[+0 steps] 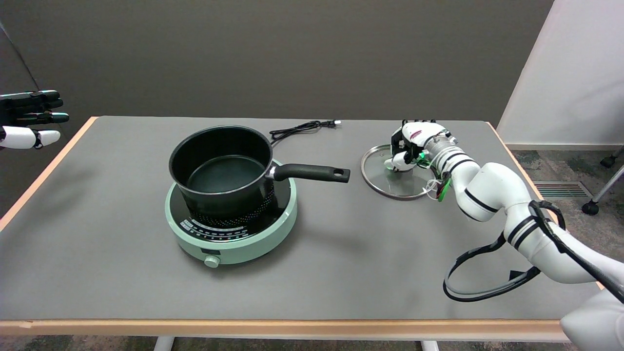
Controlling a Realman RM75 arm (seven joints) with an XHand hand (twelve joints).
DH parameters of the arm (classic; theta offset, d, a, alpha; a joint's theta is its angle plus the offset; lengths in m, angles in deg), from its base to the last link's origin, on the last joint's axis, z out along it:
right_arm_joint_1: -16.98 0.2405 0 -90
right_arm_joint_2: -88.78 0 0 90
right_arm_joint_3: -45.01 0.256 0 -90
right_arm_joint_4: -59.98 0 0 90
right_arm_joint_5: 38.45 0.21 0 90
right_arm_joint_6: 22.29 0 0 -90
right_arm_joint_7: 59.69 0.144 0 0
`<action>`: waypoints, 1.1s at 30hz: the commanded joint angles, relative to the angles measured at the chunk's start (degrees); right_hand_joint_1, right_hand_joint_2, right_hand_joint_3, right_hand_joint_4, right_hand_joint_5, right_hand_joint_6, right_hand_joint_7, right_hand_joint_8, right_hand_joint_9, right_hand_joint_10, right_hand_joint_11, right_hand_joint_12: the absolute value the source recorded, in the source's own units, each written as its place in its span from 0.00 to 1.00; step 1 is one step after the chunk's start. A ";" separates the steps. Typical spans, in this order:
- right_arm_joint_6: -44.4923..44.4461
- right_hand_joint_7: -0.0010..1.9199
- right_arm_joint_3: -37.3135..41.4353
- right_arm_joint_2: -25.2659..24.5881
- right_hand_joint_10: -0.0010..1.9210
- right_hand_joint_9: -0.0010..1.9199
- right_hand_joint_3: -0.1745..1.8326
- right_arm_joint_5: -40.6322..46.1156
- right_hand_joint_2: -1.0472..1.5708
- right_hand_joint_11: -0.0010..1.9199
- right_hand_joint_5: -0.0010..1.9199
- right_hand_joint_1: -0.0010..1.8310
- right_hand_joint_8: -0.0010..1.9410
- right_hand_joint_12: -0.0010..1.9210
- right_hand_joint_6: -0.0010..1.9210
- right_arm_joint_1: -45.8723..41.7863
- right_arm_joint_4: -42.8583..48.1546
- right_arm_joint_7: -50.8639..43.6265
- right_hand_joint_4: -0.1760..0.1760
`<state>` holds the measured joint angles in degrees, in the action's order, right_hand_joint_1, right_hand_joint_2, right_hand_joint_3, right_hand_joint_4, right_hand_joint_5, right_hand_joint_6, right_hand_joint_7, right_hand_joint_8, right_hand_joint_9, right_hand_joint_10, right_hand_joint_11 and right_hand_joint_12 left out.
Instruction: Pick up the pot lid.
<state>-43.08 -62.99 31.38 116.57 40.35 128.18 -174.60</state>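
The glass pot lid (396, 184) with a metal rim lies on the grey table, right of the pot's handle. My right hand (412, 142) is over the lid's far middle, fingers curled down and thumb tucked in, closed around the lid's knob, which the hand hides. The lid looks flat on the table. The black pot (220, 168) stands uncovered on the green cooker (231, 229), its handle (312, 172) pointing right toward the lid.
A black power cord (302, 128) lies behind the pot near the table's far edge. A loop of black cable (480, 273) hangs from my right forearm over the table's right front. The idle left hand (29, 117) is held in the air at the upper left.
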 commanded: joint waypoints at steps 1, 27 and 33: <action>1.28 0.50 -0.01 -0.08 0.63 0.45 0.16 0.18 0.83 0.18 0.38 0.66 0.59 0.97 0.67 0.17 -1.61 0.00 0.34; 3.11 0.40 0.39 0.66 0.99 0.40 0.14 0.18 0.85 0.11 0.39 0.66 0.72 1.00 0.69 0.17 1.16 0.00 0.00; 4.00 0.41 0.35 1.81 0.99 0.41 0.15 0.18 0.85 0.12 0.39 0.66 0.71 1.00 0.69 0.17 4.61 0.00 0.00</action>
<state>-41.00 -62.78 31.69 116.80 40.44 128.03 -174.64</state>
